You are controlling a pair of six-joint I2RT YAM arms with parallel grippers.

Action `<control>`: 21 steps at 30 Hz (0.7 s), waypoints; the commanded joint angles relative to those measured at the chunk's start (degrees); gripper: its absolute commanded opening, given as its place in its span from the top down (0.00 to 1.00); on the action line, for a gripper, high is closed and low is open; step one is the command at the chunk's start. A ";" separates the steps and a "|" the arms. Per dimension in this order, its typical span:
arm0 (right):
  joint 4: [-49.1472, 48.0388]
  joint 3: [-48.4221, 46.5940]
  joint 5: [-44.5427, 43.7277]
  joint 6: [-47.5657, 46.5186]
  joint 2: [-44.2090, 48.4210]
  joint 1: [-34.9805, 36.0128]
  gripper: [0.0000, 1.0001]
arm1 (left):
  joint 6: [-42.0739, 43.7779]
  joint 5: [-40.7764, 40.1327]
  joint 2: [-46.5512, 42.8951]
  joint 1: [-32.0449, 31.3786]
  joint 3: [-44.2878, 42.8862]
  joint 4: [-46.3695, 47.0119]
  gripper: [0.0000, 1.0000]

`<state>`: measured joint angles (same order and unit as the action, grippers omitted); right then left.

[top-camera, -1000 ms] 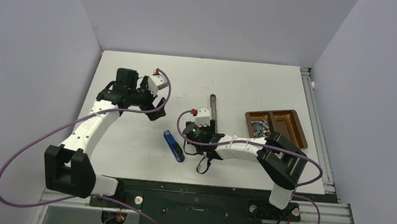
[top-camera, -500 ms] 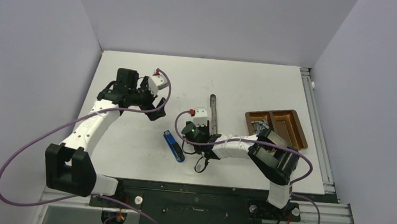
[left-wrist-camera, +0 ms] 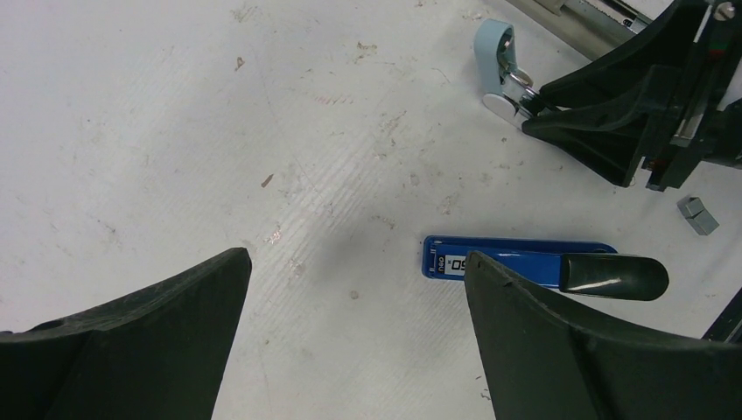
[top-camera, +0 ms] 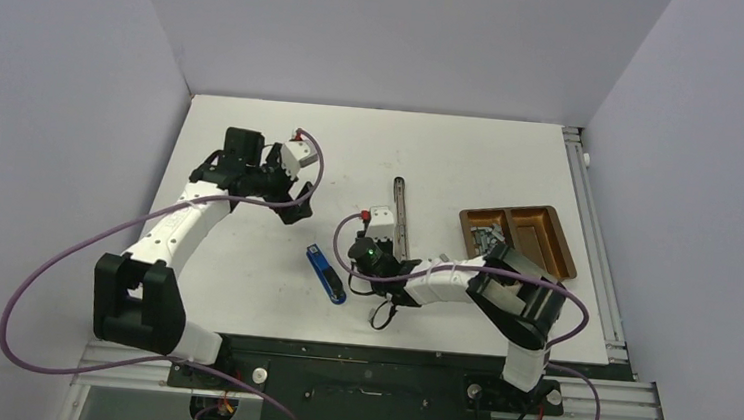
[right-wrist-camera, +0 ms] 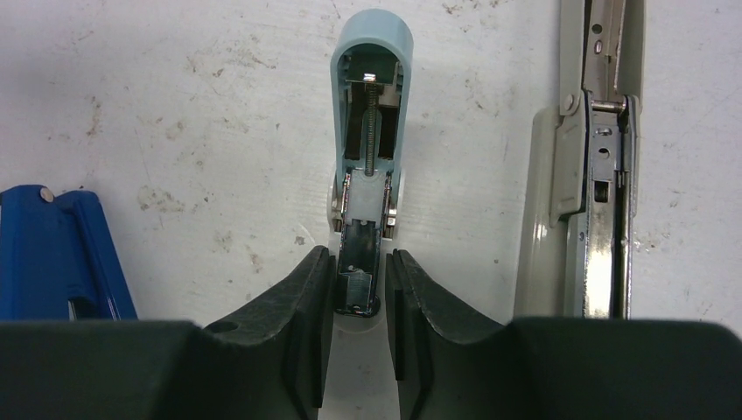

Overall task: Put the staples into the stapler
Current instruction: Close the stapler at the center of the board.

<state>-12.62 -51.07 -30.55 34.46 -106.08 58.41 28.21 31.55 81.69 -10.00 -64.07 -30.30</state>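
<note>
A small pale blue-green stapler (right-wrist-camera: 371, 105) lies hinged open on the white table, its spring and metal channel showing. My right gripper (right-wrist-camera: 360, 253) is shut on the near end of that channel, one pad on each side. A small silvery block sits in the channel between the pads; I cannot tell whether it is staples. The staples (top-camera: 487, 239) lie piled in the left half of a brown tray (top-camera: 520, 210). One small grey block (left-wrist-camera: 697, 215) lies loose on the table. My left gripper (left-wrist-camera: 354, 255) hangs open over bare table to the left.
A blue stapler (top-camera: 326, 275) lies left of the right gripper, just past the left gripper's right finger (left-wrist-camera: 560, 350). A long grey stapler (top-camera: 400, 207), opened out flat, lies right of the pale one. Side walls enclose the table.
The right gripper's jaws have closed in onto the pale stapler. The right arm's elbow still covers part of the tray. The left arm has shifted slightly.
</note>
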 commanded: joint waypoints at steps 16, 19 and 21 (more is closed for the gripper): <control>-9.13 14.12 18.69 -11.31 9.45 0.58 0.91 | 1.17 6.46 7.03 -2.83 4.53 9.75 0.08; -10.23 14.01 20.11 -13.05 8.91 0.68 0.91 | 3.50 10.15 8.21 -3.24 5.00 8.69 0.04; -10.89 13.85 20.53 -13.77 8.44 0.71 0.91 | 1.42 12.54 9.94 -3.22 3.92 8.74 0.04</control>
<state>-22.92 -37.98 -18.11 22.65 -97.19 58.41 29.34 37.15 89.54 -13.06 -58.81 -23.29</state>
